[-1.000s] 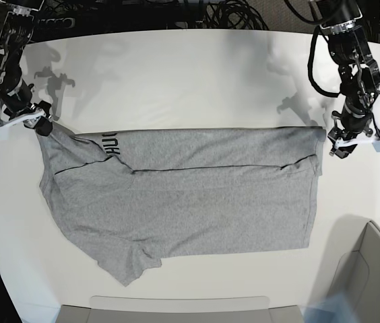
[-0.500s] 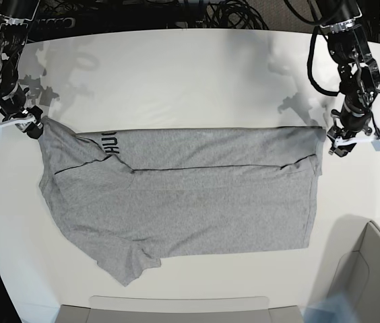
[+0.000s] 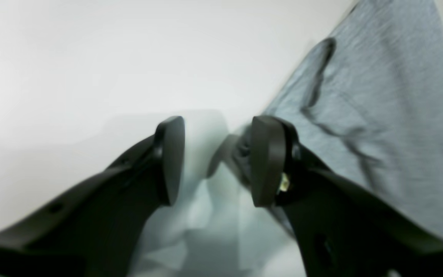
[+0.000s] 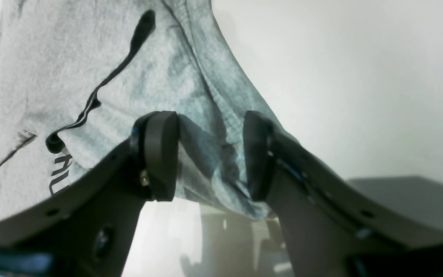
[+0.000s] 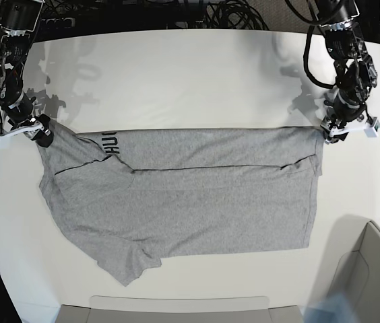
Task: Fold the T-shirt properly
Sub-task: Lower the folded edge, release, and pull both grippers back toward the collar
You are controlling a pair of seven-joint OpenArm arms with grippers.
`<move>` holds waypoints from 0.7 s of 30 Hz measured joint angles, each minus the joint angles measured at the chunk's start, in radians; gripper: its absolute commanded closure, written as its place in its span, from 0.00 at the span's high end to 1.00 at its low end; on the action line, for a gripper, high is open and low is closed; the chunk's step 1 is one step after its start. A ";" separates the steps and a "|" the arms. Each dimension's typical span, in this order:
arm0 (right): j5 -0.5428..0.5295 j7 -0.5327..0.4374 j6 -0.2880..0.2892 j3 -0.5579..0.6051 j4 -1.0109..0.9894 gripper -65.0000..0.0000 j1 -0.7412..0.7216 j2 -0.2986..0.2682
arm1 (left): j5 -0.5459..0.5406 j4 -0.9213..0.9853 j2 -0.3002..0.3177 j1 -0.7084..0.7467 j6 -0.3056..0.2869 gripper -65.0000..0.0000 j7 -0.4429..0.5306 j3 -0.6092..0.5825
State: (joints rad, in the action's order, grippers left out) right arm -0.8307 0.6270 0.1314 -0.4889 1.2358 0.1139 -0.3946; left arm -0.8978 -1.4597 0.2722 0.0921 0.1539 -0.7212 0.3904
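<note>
grey t-shirt (image 5: 183,192) spread flat mid table (image 5: 176,74), lettering at far left. right gripper (image 4: 206,154) parted around a bunched sleeve corner. left gripper (image 3: 217,161) parted, beside the far right hem corner.

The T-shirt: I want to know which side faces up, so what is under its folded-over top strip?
The T-shirt has its top strip folded down over its body. Black letters peek out at the strip's left end; the rest of the print is covered, lying on the white table.
</note>
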 measured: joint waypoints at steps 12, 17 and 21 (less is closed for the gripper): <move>0.008 0.008 -0.002 0.001 -0.002 0.43 0.005 -0.028 | -0.099 -0.008 0.005 0.019 -0.011 0.45 -0.016 -0.003; 0.008 0.008 -0.003 0.001 -0.002 0.43 0.003 -0.023 | -0.099 0.001 0.037 0.024 -0.012 0.44 -0.012 -0.104; 0.018 0.005 -0.006 0.001 -0.010 0.43 -0.014 -0.012 | -0.118 0.044 0.069 0.010 -0.019 0.44 0.032 -0.198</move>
State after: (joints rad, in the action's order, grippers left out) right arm -0.8124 0.6323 0.1257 -0.4881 1.2263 0.0998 -0.4068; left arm -1.0161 -1.4155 0.3416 0.1024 0.1345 -0.6888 0.1921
